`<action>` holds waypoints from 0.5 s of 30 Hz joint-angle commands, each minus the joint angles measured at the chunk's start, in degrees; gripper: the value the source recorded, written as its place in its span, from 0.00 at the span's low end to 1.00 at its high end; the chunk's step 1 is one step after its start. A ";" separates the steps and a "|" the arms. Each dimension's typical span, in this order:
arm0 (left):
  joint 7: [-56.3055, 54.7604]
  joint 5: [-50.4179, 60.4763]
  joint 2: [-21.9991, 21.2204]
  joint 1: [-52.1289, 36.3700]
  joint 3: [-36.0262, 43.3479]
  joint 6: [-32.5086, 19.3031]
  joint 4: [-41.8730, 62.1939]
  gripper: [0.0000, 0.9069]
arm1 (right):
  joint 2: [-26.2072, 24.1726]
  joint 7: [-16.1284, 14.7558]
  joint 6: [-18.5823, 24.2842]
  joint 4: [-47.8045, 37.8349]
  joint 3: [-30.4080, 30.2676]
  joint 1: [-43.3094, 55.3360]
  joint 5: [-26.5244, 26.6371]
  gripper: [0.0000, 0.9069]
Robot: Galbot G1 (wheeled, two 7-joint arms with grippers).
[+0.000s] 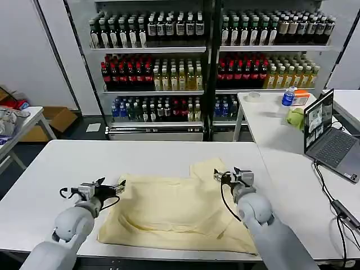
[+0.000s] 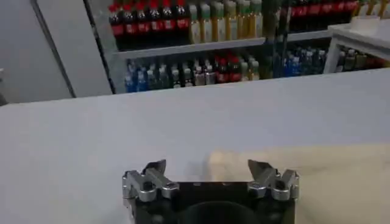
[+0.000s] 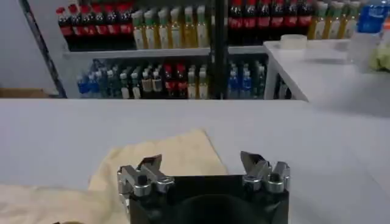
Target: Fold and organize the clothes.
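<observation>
The pale cream-yellow T-shirt lies spread and partly folded on the white table, one sleeve sticking out at the far right. My left gripper hovers open at the shirt's left edge, nothing between its fingers; the shirt's edge lies just ahead of the left gripper in the left wrist view. My right gripper is open above the shirt's right side near the sleeve. In the right wrist view the sleeve lies under and ahead of the right gripper.
A second white table adjoins on the right with a laptop, cables, a lime-green lump, a blue bottle and a tape roll. Shelves of bottles stand behind. Another table with boxes is at far left.
</observation>
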 commanded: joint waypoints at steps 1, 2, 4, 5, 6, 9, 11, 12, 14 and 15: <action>0.01 0.39 -1.42 -7.61 5.24 -0.04 8.20 1.00 | 2.06 0.04 -0.17 -10.44 -2.49 8.29 1.06 1.00; 0.04 0.40 -1.52 -8.03 5.41 -0.06 8.49 1.00 | 2.18 -0.01 -0.17 -10.93 -2.49 8.58 1.06 1.00; 0.13 0.38 -1.79 -8.64 5.75 -0.09 9.06 1.00 | 2.64 -0.18 -0.14 -12.30 -2.57 9.39 1.07 1.00; 0.17 0.31 -1.91 -8.91 5.83 -0.09 9.38 1.00 | 2.75 -0.22 -0.14 -12.94 -2.57 9.66 1.06 1.00; 0.23 0.27 -2.05 -9.24 6.02 -0.10 9.66 1.00 | 2.98 -0.38 -0.15 -13.91 -2.60 10.16 1.07 1.00; 0.28 0.27 -2.49 -9.79 6.43 -0.10 10.23 1.00 | 3.77 -0.64 -0.13 -16.10 -2.67 11.07 1.11 1.00; 0.32 0.28 -2.76 -10.01 6.52 -0.10 10.66 1.00 | 4.31 -0.87 -0.14 -17.10 -2.81 11.85 1.14 1.00; 0.36 0.27 -2.91 -10.08 6.56 -0.17 10.93 0.94 | 4.51 -0.94 -0.13 -17.56 -2.94 12.16 1.17 1.00; 0.41 0.28 -3.07 -10.06 6.58 -0.30 11.18 0.40 | 5.07 -1.12 -0.14 -18.37 -3.15 12.66 1.21 1.00; 0.44 0.27 -3.14 -10.00 6.58 -0.39 11.21 0.19 | 5.29 -1.28 -0.16 -18.95 -3.35 12.91 1.25 1.00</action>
